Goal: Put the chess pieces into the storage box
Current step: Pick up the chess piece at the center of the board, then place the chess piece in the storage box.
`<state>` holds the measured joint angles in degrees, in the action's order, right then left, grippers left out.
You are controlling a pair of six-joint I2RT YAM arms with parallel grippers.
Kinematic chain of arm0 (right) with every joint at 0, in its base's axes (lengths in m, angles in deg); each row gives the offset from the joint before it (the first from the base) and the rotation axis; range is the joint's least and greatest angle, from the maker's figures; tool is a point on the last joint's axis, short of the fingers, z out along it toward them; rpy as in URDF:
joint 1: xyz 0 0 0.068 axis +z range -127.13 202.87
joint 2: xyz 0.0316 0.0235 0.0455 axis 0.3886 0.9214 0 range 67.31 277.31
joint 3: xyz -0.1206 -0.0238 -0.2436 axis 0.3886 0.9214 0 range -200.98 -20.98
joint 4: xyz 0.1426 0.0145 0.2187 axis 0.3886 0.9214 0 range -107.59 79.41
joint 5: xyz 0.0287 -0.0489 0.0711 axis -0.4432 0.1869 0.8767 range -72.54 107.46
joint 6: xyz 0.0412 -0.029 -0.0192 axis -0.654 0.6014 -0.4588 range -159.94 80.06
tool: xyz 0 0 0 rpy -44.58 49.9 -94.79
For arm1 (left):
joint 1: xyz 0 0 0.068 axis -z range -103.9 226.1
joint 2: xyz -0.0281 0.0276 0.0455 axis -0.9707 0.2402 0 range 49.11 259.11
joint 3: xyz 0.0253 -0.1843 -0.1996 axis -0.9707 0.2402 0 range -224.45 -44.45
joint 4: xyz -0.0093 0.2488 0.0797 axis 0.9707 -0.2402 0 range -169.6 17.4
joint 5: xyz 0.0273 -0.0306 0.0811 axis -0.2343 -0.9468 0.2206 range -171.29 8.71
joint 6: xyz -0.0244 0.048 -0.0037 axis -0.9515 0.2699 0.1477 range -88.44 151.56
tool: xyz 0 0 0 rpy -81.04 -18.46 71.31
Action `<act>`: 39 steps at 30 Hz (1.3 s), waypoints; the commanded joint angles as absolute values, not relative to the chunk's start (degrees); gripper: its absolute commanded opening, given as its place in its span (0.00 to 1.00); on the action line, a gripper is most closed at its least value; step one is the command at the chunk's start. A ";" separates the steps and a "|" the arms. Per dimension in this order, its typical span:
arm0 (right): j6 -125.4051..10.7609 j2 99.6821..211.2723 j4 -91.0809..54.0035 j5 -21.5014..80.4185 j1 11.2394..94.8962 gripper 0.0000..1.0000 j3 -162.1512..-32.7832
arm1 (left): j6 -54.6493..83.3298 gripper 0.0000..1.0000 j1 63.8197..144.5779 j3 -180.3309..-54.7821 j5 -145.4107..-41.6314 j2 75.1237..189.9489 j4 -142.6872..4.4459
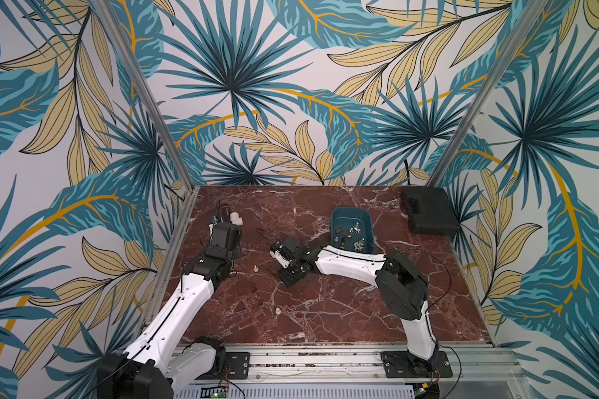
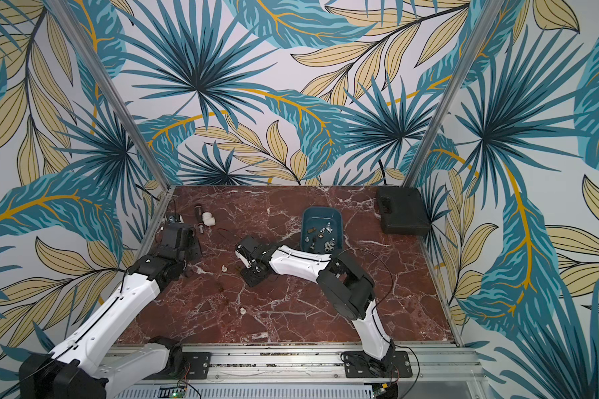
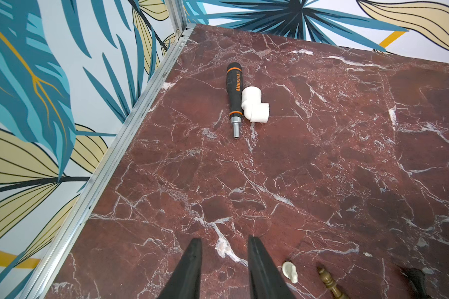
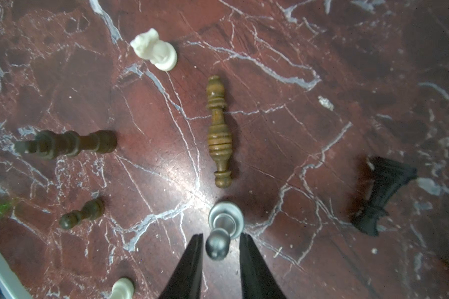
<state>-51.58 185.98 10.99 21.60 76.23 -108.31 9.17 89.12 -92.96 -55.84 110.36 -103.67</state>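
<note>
The desk (image 4: 296, 77) looks like red-brown marble with white veins, polished enough to throw a glare. The silver pawn (image 4: 226, 222) is shiny metal. The brown piece (image 4: 218, 132) looks like turned wood with a dull varnish, and the white knight (image 4: 154, 50) like matt plastic. The storage box (image 1: 351, 214) is smooth teal plastic, the black case (image 1: 429, 210) matt.

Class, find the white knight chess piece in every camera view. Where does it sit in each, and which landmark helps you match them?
In a top view: the white knight left of centre on the marble table.
In a top view: same spot.
Left wrist: beside the brown turned piece.
Right wrist: past one end of that piece.
Shared landmark: that brown piece, lying flat beside it.
</note>
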 commanded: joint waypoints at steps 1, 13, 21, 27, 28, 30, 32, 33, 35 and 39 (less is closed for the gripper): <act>-51.06 187.44 11.50 21.50 76.31 0.26 -109.27 | 9.19 0.33 88.67 -92.88 -56.16 109.09 -103.36; -51.67 178.77 13.84 21.20 76.31 0.15 -108.05 | 9.30 0.33 88.67 -93.23 -56.51 109.05 -103.28; -52.43 170.07 18.11 16.52 72.98 0.15 -108.83 | 10.30 0.34 88.67 -93.83 -62.37 109.55 -102.10; -51.19 168.48 21.72 12.42 61.75 0.16 -111.41 | 11.31 0.34 88.76 -96.02 -67.76 113.98 -100.83; -51.19 169.02 22.07 11.92 59.30 0.16 -111.76 | 11.43 0.34 88.84 -96.79 -68.30 115.12 -100.86; -50.89 170.33 22.66 10.18 55.22 0.16 -112.83 | 11.58 0.34 89.08 -98.43 -69.45 117.32 -101.26; -50.88 172.21 23.39 9.16 51.74 0.16 -114.07 | 11.62 0.34 89.56 -99.76 -70.09 119.13 -101.52; -50.96 173.36 23.70 8.96 50.12 0.16 -114.76 | 11.93 0.34 89.83 -100.19 -70.62 119.89 -101.43; -50.97 175.59 23.67 8.76 47.55 0.16 -116.06 | 12.44 0.34 90.68 -100.90 -71.35 121.25 -101.50; -50.45 181.58 23.95 9.84 44.42 0.16 -120.34 | 13.55 0.34 92.60 -102.31 -72.07 123.90 -102.21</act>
